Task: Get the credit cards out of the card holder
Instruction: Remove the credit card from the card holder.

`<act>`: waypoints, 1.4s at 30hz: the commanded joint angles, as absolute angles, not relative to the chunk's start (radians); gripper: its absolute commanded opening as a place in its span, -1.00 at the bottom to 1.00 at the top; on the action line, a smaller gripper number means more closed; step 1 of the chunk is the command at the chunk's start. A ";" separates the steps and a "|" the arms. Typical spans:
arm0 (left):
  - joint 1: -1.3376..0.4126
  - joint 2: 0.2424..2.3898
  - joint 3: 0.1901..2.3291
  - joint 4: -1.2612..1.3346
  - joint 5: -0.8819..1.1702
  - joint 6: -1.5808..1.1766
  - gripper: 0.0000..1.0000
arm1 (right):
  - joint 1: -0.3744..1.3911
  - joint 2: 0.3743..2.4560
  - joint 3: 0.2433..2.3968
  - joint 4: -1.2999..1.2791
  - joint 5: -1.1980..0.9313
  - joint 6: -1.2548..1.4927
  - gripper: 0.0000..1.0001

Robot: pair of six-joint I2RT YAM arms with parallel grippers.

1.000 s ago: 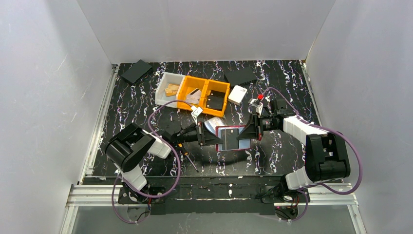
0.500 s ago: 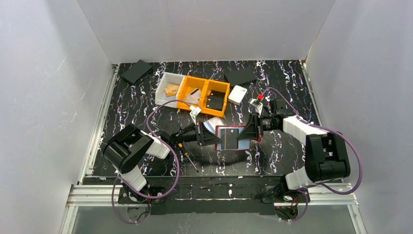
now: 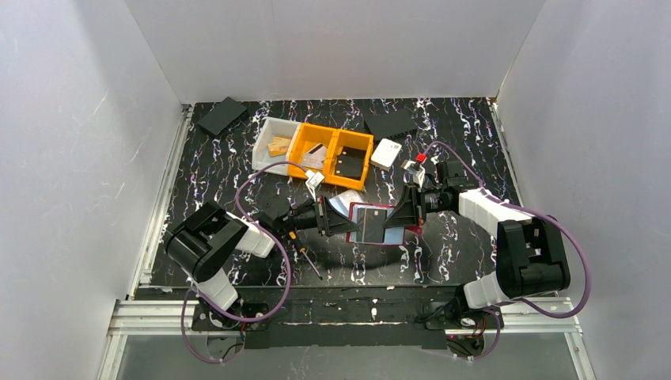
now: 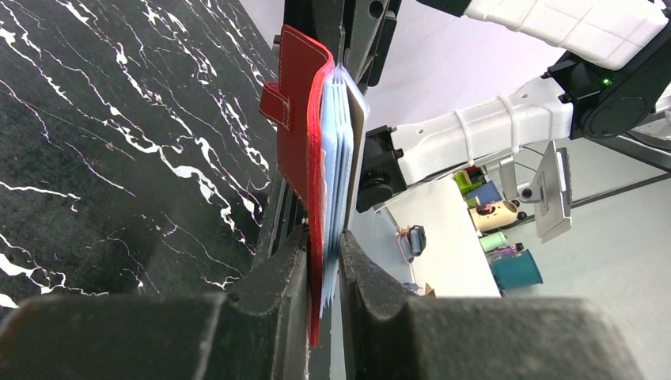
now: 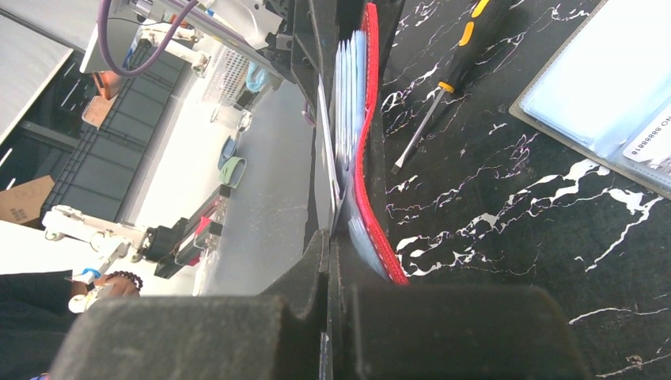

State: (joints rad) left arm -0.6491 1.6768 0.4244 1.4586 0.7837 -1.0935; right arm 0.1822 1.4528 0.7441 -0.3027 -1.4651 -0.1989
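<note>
The red card holder (image 3: pixel 389 233) is held off the table between both arms, with its sleeves facing up. My left gripper (image 3: pixel 349 224) is shut on its left end; in the left wrist view the fingers (image 4: pixel 281 273) pinch the red cover (image 4: pixel 297 127) together with the light blue sleeves (image 4: pixel 338 150). My right gripper (image 3: pixel 396 219) is at the opposite end. In the right wrist view its jaws (image 5: pixel 328 245) are shut on the thin edge of a grey credit card (image 5: pixel 324 178), which lies against the sleeves of the holder (image 5: pixel 369 150).
A clear sleeve with a white card (image 5: pixel 609 87) lies on the table behind the holder. A screwdriver (image 3: pixel 305 255) lies near the left arm. Two orange bins (image 3: pixel 332 154), a white bin (image 3: pixel 273 142), a white box (image 3: pixel 386 153) and black plates (image 3: pixel 221 115) sit at the back.
Both grippers and the card holder have shifted slightly to the left. Both grips are unchanged.
</note>
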 commanded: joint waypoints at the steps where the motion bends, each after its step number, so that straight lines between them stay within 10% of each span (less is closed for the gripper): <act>1: -0.607 1.637 0.412 1.482 0.800 -1.095 -1.00 | 0.167 1.431 0.764 -0.298 -1.484 -0.204 -0.97; 42: -0.608 1.611 0.387 1.480 0.814 -1.114 -1.00 | 0.124 1.440 0.764 -0.293 -1.485 -0.185 -0.94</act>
